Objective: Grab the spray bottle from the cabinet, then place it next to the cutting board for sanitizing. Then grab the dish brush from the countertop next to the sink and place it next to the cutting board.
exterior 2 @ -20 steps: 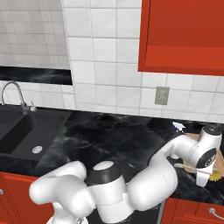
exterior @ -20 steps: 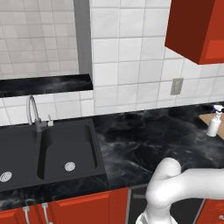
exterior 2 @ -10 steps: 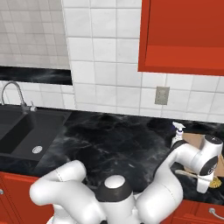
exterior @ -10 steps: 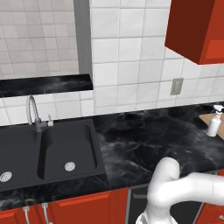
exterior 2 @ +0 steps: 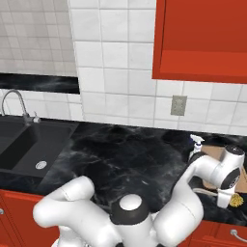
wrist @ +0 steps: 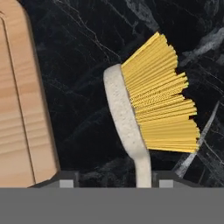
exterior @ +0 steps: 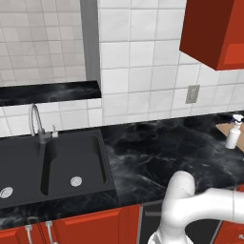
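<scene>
Where fingertips barely peek up, dish brush [wrist: 131, 127] handle cut off below.

In the hand view the dish brush [wrist: 131, 127] runs off the bottom, so the far end of its slim handle is out of sight, and only one long side of the cutting board [wrist: 22, 109] enters from the left edge. In the left base view that board [exterior: 232, 129] is cut by the right edge behind the spray bottle [exterior: 233, 135]. In the right base view the arm's forearm covers most of the board [exterior 2: 216, 155], and of the brush a tuft of yellow bristles [exterior 2: 235, 200] peeks out to the right of the gripper and part of the pale handle to its left.
</scene>
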